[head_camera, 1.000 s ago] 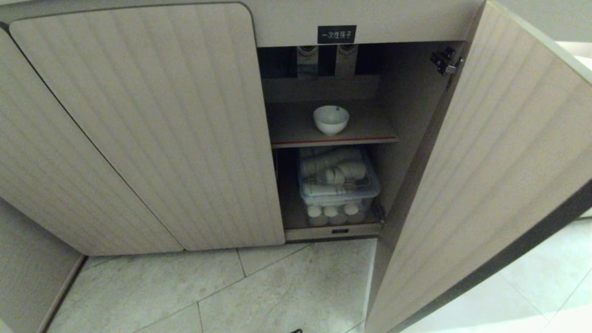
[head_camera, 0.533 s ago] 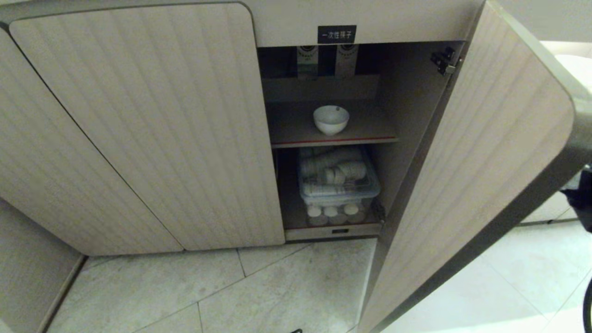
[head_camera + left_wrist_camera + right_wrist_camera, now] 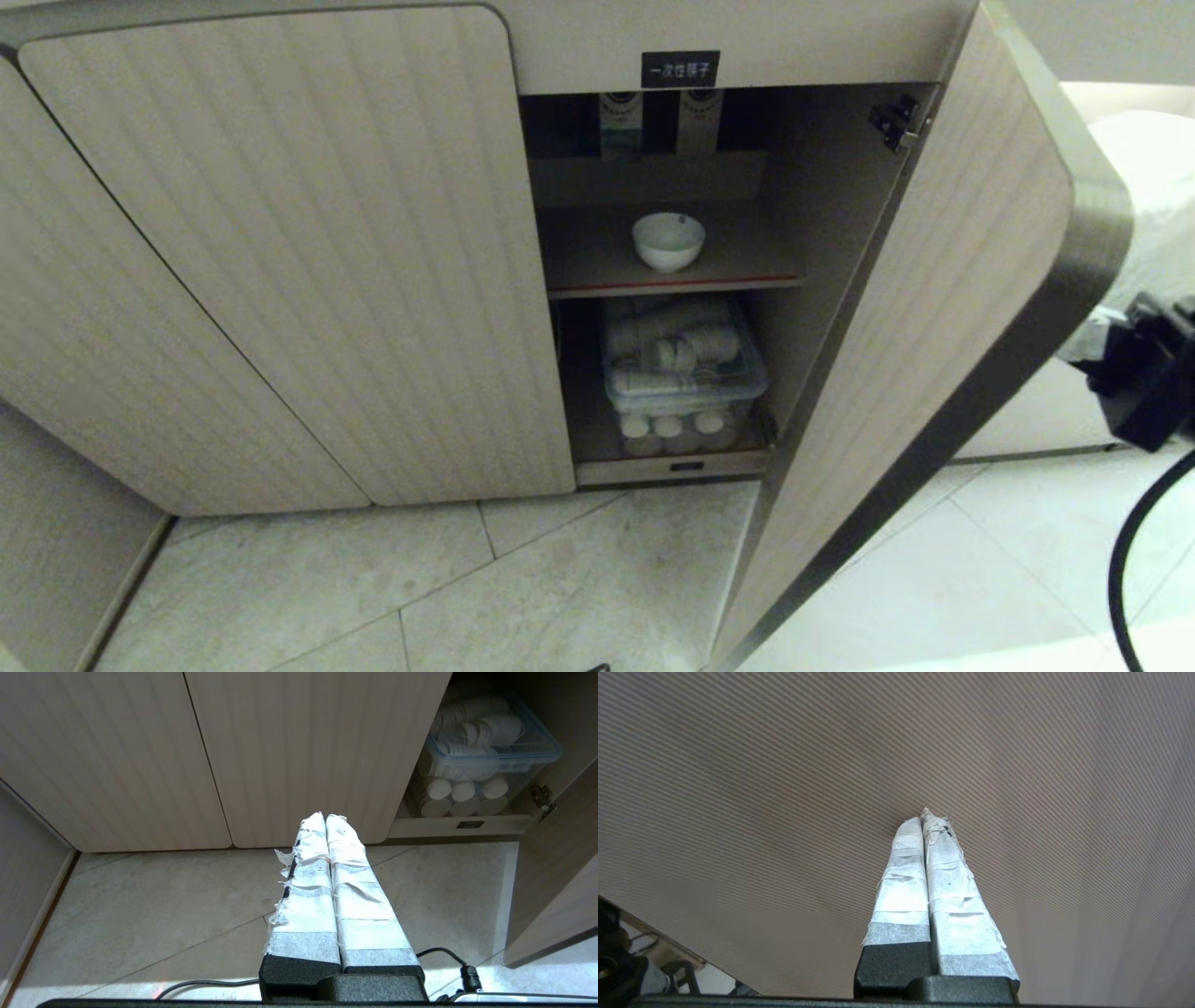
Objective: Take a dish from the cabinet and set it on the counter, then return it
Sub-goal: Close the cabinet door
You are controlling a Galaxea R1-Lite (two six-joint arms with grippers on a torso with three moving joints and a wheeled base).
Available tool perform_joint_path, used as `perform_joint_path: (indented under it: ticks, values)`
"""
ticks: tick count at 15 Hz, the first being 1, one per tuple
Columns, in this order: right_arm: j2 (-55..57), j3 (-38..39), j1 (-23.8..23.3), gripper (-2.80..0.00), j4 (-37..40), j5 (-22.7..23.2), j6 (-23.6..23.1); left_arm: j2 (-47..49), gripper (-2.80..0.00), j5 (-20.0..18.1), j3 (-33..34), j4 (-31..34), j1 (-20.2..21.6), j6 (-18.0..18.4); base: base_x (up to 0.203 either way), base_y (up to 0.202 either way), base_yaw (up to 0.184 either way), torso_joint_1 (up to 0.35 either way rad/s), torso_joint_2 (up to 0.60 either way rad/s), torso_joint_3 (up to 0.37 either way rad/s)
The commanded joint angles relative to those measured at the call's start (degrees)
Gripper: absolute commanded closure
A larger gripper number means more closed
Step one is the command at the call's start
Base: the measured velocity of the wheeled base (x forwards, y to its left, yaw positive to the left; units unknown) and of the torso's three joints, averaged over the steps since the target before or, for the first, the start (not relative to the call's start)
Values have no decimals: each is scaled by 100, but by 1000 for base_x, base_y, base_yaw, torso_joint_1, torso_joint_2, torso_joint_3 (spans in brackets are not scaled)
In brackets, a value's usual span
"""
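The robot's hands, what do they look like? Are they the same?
Yes, they match. The left hand has two long fingers that taper to a point, wrapped in white tape that is frayed at the edges, on black blocky bases. The right hand has the same white-taped fingers and black bases. In the head view the right arm is black, with a black cable looping below it.

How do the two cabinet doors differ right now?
The left door is shut flush; the right door stands swung out, hinge and dark edge showing. The left door hides its section; the right door exposes the dish on the shelf. Both are beige, ribbed, round-cornered.
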Motion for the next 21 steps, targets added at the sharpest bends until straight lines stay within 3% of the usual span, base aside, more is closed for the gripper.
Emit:
perform_joint_path:
  ticks: [1,9,17,21]
  values:
    - [222,2,7,0,-45,20,-197,-2,0,4,0,-2,1,-3,0,0,0,0,0,0]
    - [351,-3,121,0,-104,-22,-248,-2,0,4,-9,-2,1,-3,0,0,0,0,0,0]
    - [999,-55,450,0,-942,-526,-241,-2,0,4,-6,-2,1,-3,0,0,0,0,0,0]
    - [1451,-473,594,0,-1161,-955,-240,-2,0,4,0,-2,1,-3,0,0,0,0,0,0]
